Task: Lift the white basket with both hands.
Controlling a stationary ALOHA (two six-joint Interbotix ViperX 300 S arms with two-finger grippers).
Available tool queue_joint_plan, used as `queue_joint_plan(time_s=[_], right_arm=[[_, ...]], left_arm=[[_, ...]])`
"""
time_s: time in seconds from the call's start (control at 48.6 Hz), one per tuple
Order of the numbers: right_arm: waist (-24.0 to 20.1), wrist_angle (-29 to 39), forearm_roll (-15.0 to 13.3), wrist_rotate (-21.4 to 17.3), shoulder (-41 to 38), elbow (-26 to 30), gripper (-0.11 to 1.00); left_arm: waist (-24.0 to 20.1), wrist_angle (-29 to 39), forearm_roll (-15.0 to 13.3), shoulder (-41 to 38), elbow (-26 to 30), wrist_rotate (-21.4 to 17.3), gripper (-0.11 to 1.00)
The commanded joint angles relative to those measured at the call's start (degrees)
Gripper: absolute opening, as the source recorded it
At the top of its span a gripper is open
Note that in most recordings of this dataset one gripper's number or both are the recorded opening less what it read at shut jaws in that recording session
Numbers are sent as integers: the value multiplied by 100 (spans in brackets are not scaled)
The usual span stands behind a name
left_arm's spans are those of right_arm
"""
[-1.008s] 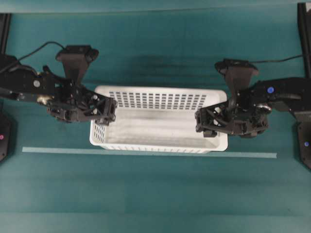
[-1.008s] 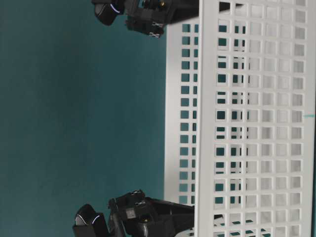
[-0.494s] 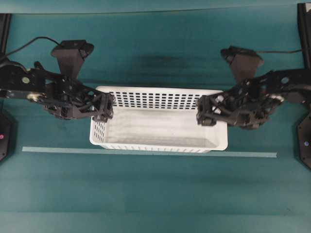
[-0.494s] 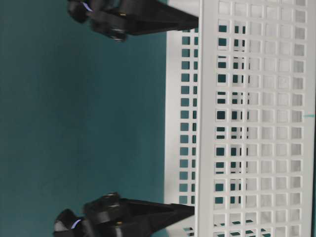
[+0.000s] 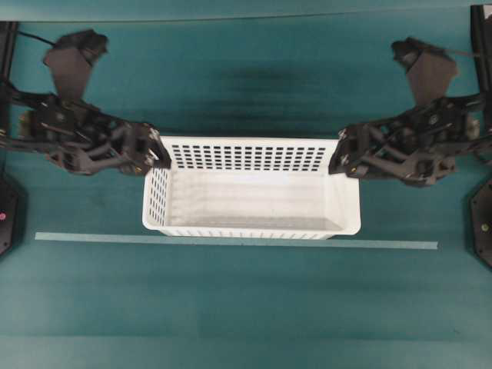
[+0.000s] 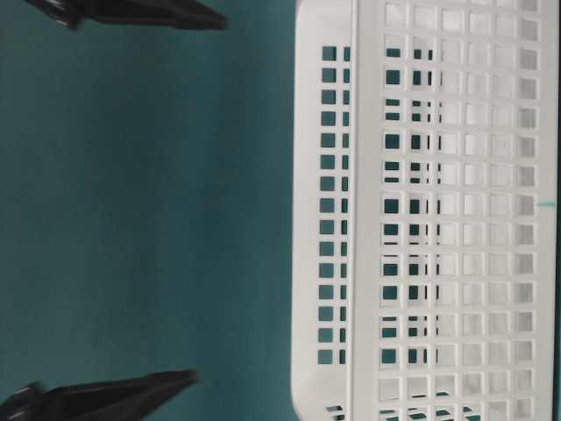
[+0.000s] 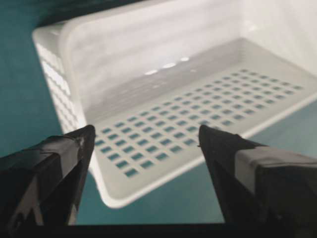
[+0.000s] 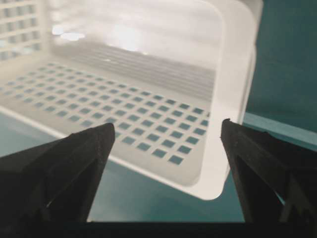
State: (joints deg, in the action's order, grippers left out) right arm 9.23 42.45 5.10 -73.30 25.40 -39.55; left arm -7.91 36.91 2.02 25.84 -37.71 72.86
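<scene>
The white basket (image 5: 254, 201) rests on the teal table with its long side across the overhead view, holes in its walls and nothing inside. My left gripper (image 5: 159, 151) hovers just off the basket's far left corner, open and holding nothing. My right gripper (image 5: 337, 158) hangs open by the far right corner, also holding nothing. In the left wrist view the gripper (image 7: 145, 131) looks past its spread fingers at the basket (image 7: 163, 64), apart from the rim. The right wrist view has the gripper (image 8: 167, 125) spread wide before the basket (image 8: 148, 64) corner. The table-level view shows the basket (image 6: 438, 219) wall and black fingertips (image 6: 131, 395) clear of it.
A pale tape line (image 5: 231, 242) runs across the table just in front of the basket. Black arm bases (image 5: 480, 231) stand at the left and right edges of the overhead view. Teal table surface (image 5: 246, 307) stretches in front of the tape.
Both grippers have drawn back outward from over the basket's end walls to its far corners, and the arms have swung toward the back. The basket has stayed put.
</scene>
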Motion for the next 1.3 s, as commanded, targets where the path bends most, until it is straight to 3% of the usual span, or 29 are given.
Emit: queue_joint_plan(time_s=[0.0,0.329,0.617,0.843,1.111,1.275], right_arm=[[0,-141,-97,123,114,105,91],[0,-1626,-404,1046,650,9,91],[0,-2268,-475,1951,896,-132,91],[0,-2936,-545,2962,1028,-220,91],[-70,-3489,-545,3788,1222,-308,91],[-141,-3516,-545,4298,1441,-404,91]], left_arm=[[9,-44,18,229,62,-105,90],[18,-694,18,861,-123,-738,90],[18,-1151,18,1310,-334,-1143,90],[18,-1626,9,1626,-448,-1863,90],[18,-2127,18,1916,-510,-2654,89],[70,-2241,18,2136,-545,-3472,89]])
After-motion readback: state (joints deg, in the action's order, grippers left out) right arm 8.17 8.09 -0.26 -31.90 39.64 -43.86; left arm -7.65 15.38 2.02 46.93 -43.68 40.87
